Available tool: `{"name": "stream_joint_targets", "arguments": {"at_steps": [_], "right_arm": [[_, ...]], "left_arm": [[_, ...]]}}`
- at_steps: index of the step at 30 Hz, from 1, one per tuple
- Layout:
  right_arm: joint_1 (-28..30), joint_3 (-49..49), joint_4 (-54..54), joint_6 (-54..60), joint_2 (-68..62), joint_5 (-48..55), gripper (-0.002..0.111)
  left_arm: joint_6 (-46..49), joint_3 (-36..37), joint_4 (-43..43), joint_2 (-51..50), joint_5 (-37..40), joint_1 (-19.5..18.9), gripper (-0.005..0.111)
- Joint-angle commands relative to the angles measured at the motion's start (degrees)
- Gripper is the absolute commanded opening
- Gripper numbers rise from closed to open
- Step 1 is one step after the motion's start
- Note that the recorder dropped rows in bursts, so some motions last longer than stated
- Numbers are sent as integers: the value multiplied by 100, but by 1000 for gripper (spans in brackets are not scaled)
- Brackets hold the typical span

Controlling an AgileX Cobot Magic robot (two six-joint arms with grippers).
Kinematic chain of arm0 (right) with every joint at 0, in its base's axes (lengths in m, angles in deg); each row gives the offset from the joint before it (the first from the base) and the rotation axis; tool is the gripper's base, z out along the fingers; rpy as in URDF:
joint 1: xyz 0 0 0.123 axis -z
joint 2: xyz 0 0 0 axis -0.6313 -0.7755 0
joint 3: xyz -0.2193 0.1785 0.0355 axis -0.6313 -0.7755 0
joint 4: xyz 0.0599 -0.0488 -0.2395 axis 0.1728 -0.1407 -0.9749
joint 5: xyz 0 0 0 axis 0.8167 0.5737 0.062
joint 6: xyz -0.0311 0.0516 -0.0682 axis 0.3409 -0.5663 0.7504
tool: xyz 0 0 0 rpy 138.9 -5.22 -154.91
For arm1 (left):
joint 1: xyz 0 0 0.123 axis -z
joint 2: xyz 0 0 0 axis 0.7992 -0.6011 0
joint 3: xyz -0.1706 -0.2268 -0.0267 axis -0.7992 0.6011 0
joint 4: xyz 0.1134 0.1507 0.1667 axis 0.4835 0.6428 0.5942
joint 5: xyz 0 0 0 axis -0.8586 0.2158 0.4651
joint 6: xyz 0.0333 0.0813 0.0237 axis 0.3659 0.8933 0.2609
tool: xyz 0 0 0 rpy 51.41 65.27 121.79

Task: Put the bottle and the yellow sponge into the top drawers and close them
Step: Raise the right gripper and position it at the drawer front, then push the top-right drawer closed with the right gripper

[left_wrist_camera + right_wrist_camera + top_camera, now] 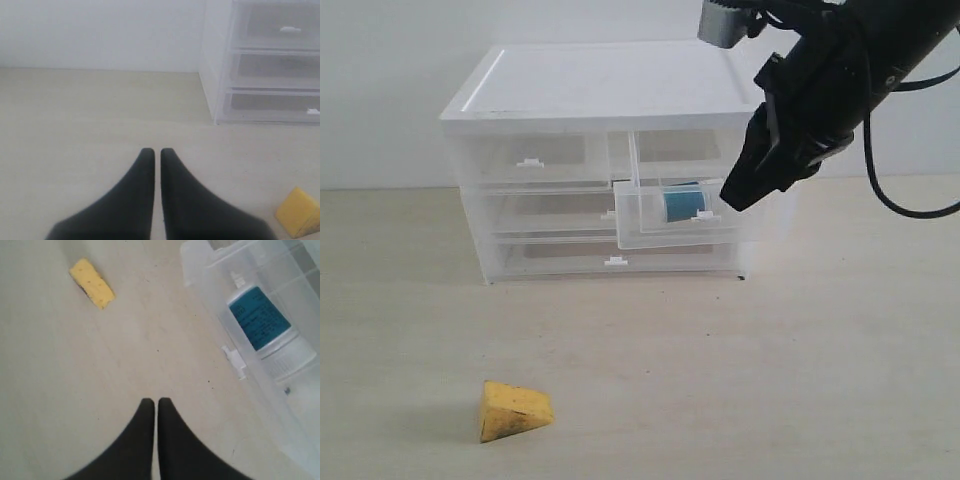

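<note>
cabinet: white plastic drawer cabinet [600, 85] on pale desk [790, 380] | small white-capped bottle with blue-teal label [682, 202]: on its side inside cabinet's pulled-out clear top-right drawer [640, 218] | mustard-yellow wedge sponge [515, 410]: on desk, well in front of cabinet | top-left drawer [530, 160]: pushed in | right tool [732, 198]: fingers together, empty, at open drawer's front | left tool [157, 152]: fingers together, empty, raised well away from cabinet
</note>
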Motion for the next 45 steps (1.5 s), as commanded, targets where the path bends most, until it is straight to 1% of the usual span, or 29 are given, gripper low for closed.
{"name": "stream_joint_targets", "arguments": {"at_steps": [1,3,5,6,7,8,17,19,22,38,40,41,42,45], "right_arm": [[-2,-18,102,873,58,72,15],[-2,-18,195,1121,58,-39,33],[-2,-18,299,1179,48,-340,57],[-2,-18,332,1164,48,-533,63],[-2,-18,343,1089,48,-682,67],[-2,-18,343,1030,37,-869,69],[-2,137,230,1600,-341,-1096,68],[-2,245,250,1666,-461,-1124,65],[-2,428,250,1678,-660,-1133,57],[-2,598,254,1925,-1165,-1208,57],[-2,598,254,1954,-1222,-1211,55],[-2,598,231,1954,-1250,-1227,52],[-2,598,227,1954,-1262,-1251,46],[-2,598,188,1954,-1276,-1414,21]], "left_arm": [[-10,23,-13,19,-2,-17,4],[-10,23,-13,19,-2,-17,4],[-10,23,-13,19,-2,-17,4],[-10,23,-13,19,-2,-17,4],[-10,23,-13,19,-2,-17,4],[-10,23,-13,19,-2,-17,4],[-10,23,-13,19,-2,-17,4],[-10,23,-13,19,-2,-17,4],[-10,23,-13,19,-2,-17,4],[-10,23,-13,19,-2,-17,4],[-10,23,-13,19,-2,-17,4],[-10,23,-13,19,-2,-17,4],[-10,23,-13,19,-2,-17,4],[-10,23,-13,19,-2,-17,4]]}}
